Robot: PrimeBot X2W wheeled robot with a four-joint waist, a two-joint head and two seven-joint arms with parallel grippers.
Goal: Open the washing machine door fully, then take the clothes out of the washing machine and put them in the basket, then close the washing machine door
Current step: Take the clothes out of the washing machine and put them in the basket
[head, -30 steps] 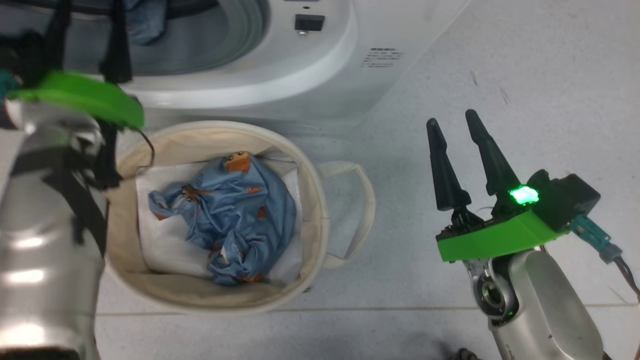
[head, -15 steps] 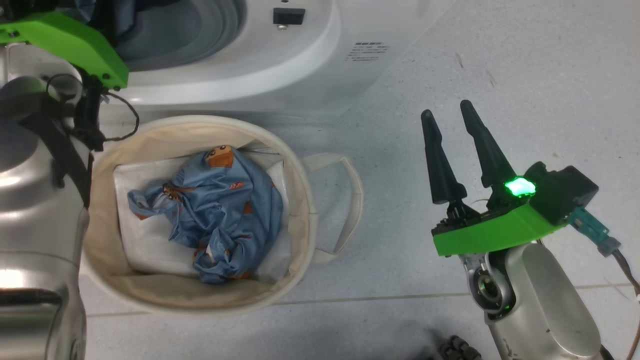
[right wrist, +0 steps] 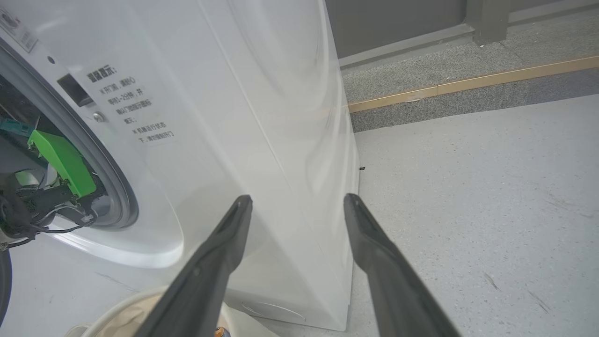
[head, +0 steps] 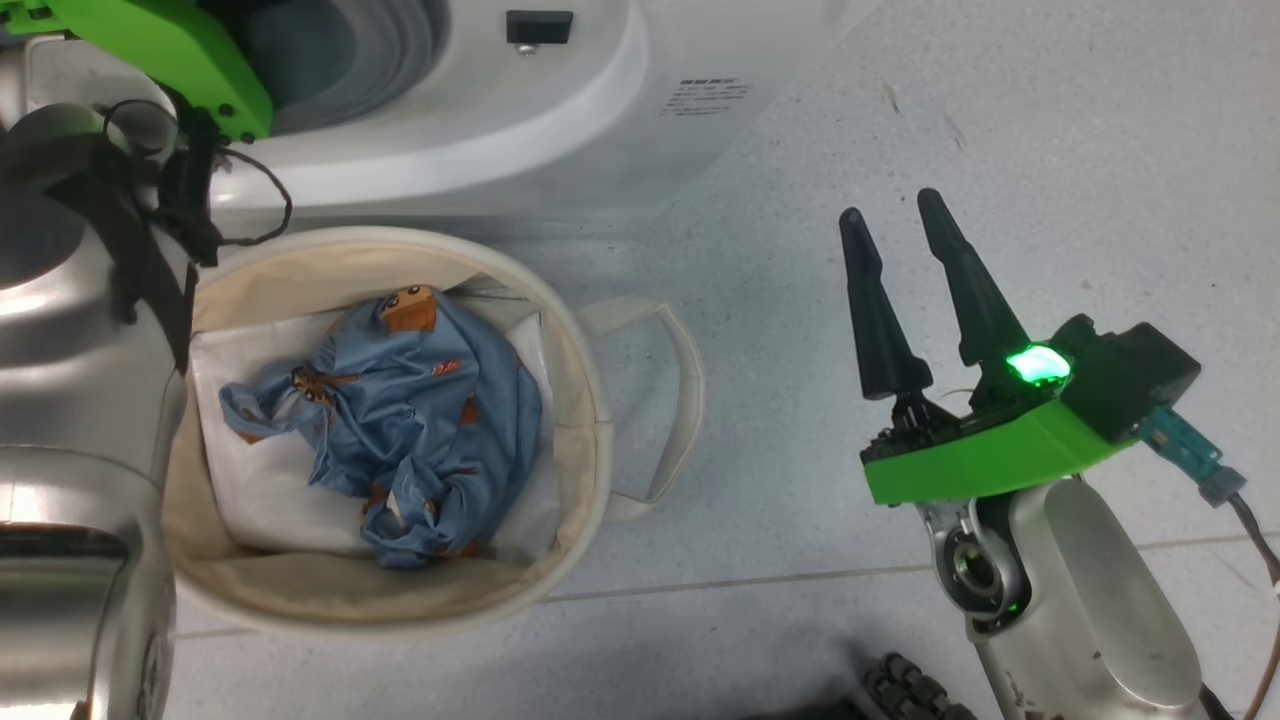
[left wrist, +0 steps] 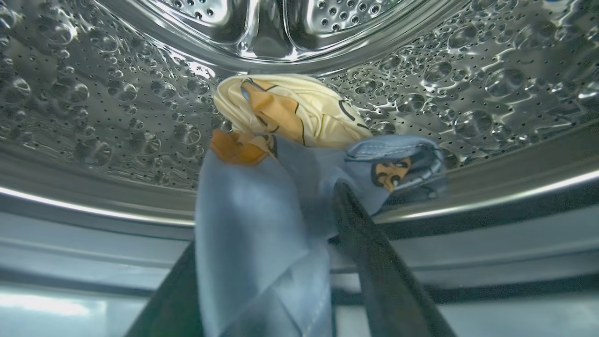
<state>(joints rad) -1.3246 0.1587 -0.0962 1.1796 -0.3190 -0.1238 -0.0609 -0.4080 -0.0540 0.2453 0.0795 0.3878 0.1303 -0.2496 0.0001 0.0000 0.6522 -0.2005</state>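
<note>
Soft light-blue clothes [left wrist: 252, 234] lay between the spread fingers [left wrist: 374, 271] of the left gripper [left wrist: 276, 196] inside the dimpled steel drum [left wrist: 93, 93], the right gripper [head: 890, 210] likewise spread.

The washing machine [right wrist: 281, 140] carries a block of small dark Chinese characters [right wrist: 133, 105] in several lines on its white front; they are too small to read with certainty. A small label [right wrist: 16, 28] higher on the front is also illegible.

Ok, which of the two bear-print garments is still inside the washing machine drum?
The garment with its cream lining showing, at the left gripper in the drum. The other garment lies crumpled on the white sheet in the basket.
</note>
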